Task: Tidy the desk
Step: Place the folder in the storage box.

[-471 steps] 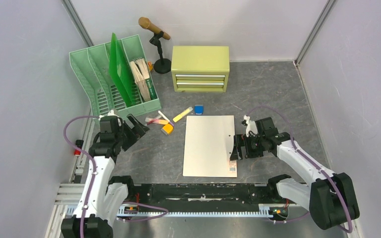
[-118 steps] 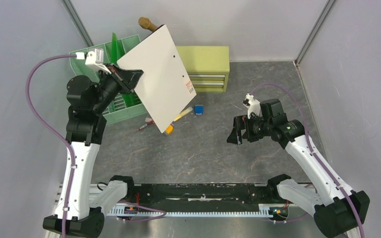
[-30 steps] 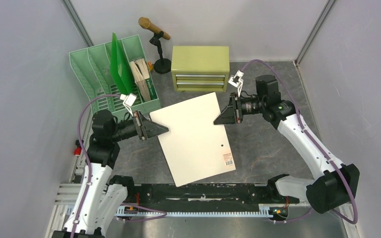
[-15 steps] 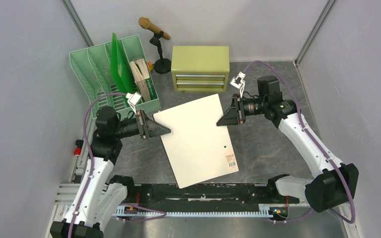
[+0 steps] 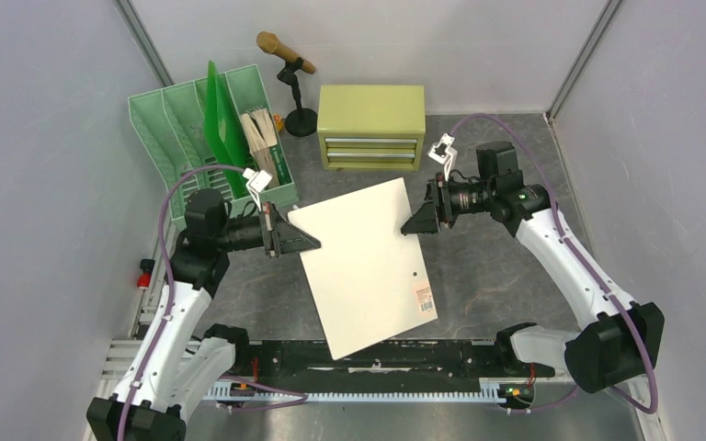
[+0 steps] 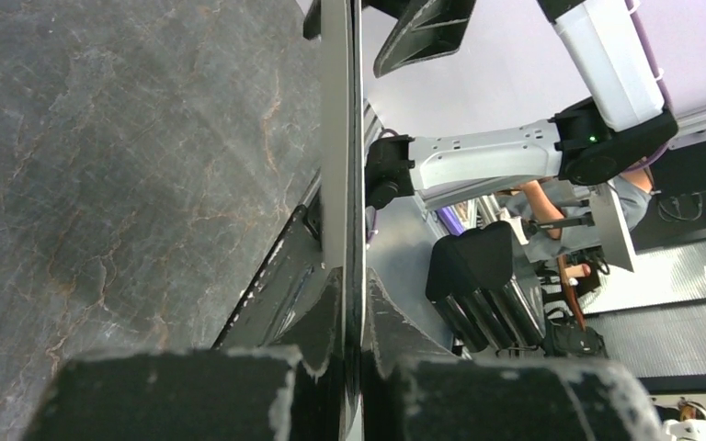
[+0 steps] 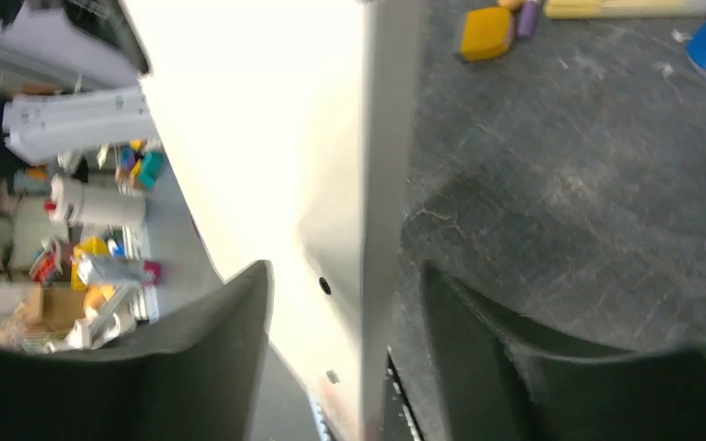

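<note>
Now: white board (image 5: 368,266) above middle of tabletop (image 5: 501,266), one corner overhanging near edge. Grip: left gripper (image 5: 314,245) clamped on its left corner; right gripper (image 5: 407,227) jaws apart astride right edge, not pinching. Risk: one-corner hold lets board pivot, slip, drop.

White arms (image 5: 565,266), black joints (image 5: 206,217), looping purple cables (image 5: 167,207).
</note>
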Controlling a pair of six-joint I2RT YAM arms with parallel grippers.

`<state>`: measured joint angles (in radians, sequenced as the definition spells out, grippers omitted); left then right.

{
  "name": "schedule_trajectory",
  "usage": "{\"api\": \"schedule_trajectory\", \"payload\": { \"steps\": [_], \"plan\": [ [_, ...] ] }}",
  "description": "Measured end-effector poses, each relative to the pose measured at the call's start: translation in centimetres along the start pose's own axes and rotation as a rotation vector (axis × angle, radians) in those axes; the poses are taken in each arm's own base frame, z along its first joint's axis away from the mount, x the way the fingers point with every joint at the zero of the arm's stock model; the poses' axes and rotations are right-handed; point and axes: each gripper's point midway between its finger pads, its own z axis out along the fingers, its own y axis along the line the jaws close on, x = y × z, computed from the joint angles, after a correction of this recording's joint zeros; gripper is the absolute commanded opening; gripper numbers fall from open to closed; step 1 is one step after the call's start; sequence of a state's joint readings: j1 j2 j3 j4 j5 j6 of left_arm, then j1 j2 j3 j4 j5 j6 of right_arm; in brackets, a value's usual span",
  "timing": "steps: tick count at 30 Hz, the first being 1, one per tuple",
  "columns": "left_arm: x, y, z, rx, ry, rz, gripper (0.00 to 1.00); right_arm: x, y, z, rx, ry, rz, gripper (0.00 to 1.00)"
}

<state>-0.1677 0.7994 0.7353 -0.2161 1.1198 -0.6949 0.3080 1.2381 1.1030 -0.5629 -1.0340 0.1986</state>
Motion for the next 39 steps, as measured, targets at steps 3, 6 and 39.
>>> {"api": "schedule_trajectory", "payload": {
  "steps": [3, 6, 39],
  "plan": [
    [0.1, 0.0, 0.0, -0.013, -0.009, 0.009, 0.02, -0.2, -1.4, -0.1, 0.081, -0.014, -0.001, 0.98],
    [-0.3, 0.1, 0.0, -0.027, -0.03, 0.021, 0.02, -0.6, -2.6, -0.5, 0.161, -0.035, -0.002, 0.98],
    [-11.8, -0.3, -5.9, -0.531, -0.528, 0.355, 0.02, -0.2, -5.9, -4.8, 0.517, -0.208, -0.023, 0.98]
  ]
}}
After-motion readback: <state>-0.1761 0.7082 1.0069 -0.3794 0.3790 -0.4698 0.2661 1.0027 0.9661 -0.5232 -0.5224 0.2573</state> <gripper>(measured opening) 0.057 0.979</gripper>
